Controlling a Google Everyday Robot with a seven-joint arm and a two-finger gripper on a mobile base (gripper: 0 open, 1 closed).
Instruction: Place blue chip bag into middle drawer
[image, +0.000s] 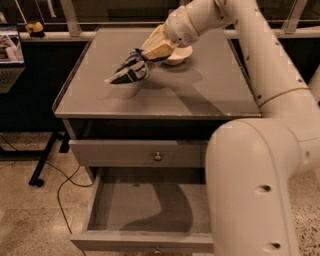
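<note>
The blue chip bag (127, 70), dark blue with white markings, hangs from my gripper (143, 56) above the cabinet top, with its shadow on the surface below. The gripper's tan fingers (157, 46) are shut on the bag's right end. The arm reaches in from the upper right. The middle drawer (150, 207) is pulled open below, with a plain grey interior and nothing in it. My arm's large near link (250, 190) covers the drawer's right part.
A white bowl (179, 54) sits on the cabinet top (200, 95) just behind the gripper. The top drawer (135, 153) is closed, with a small round knob (158, 156). A black stand leg and a cable (55, 175) lie on the floor at the left.
</note>
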